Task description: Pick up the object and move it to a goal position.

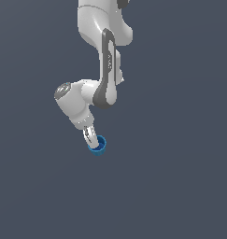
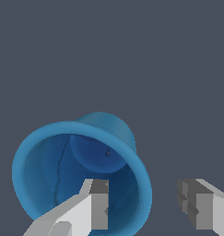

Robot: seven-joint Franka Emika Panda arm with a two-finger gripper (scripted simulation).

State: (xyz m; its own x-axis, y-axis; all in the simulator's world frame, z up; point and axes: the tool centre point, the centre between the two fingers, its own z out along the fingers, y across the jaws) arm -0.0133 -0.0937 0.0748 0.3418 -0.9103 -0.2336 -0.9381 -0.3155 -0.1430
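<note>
From my station I see the white, jointed Franka arm [image 1: 98,74] bent down over a plain dark grey-blue floor [image 1: 180,186]. At its tip the two-fingered grey and white gripper [image 1: 91,136] sits right at the small bright-blue round cup [image 1: 97,145] with its thin rim and darker blue inside. The cup lies on the floor just beneath the wrist and looks tilted.

In the wrist view, the cup [image 2: 81,161] fills much of the picture, its mouth turned toward the camera and its darker bottom visible inside. One of the gripper [image 2: 150,207] fingers [image 2: 97,207] stands over the cup's mouth, inside the rim line; the other is outside the rim, apart from the wall. The fingers are spread, with one side of the cup's wall between them. I cannot tell whether the inner finger touches the cup.
</note>
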